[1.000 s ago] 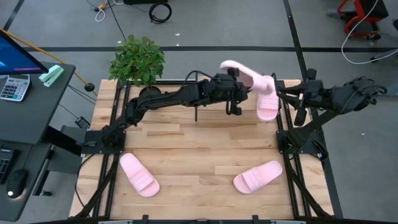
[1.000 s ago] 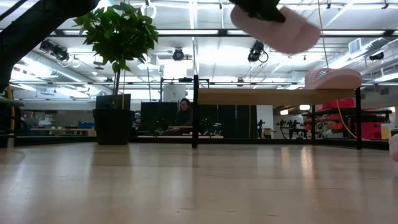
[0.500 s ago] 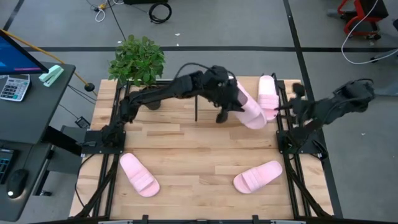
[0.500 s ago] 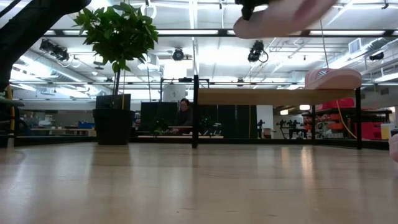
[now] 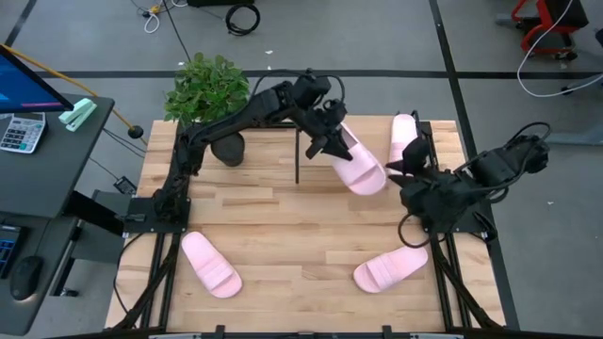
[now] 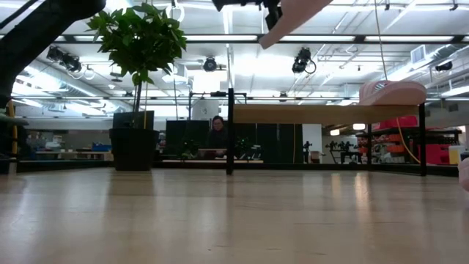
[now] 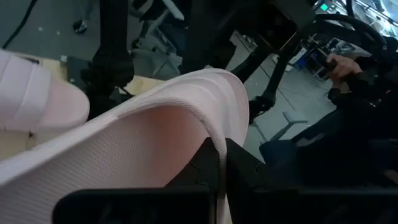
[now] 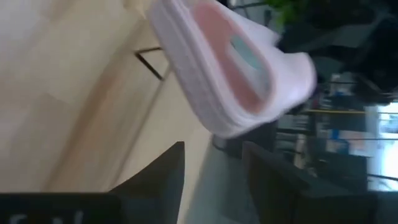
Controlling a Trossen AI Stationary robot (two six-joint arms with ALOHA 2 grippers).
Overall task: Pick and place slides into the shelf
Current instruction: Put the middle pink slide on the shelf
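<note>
**Carried slide high above the shelf: risk of slip or misplacement**

Presently the chief hazard is the grip itself. The left gripper is clamped on the carried slide at one end only, so most of the sandal hangs free beyond the fingers, tilted down toward the table. Soft foam held this way may, in my judgement, twist or peel out during the swing, dropping onto the tabletop instead of the shelf.

A second concern is clearance. One slide already lies on the shelf at its right end, and the carried slide hangs just beside it. A careless descent could nudge that sandal off the edge.

Third, the right gripper sits near the carried slide, at the table's right edge; the two arms could foul each other. Its fingers stand parted and hold nothing in the right wrist view.

Pose: the left arm reaches from the left rear across the table, wrist raised well above the shelf. The right arm is folded low beside the table's right frame.

Two slides remain on the tabletop: the front-left slide and the front-right slide.
</note>
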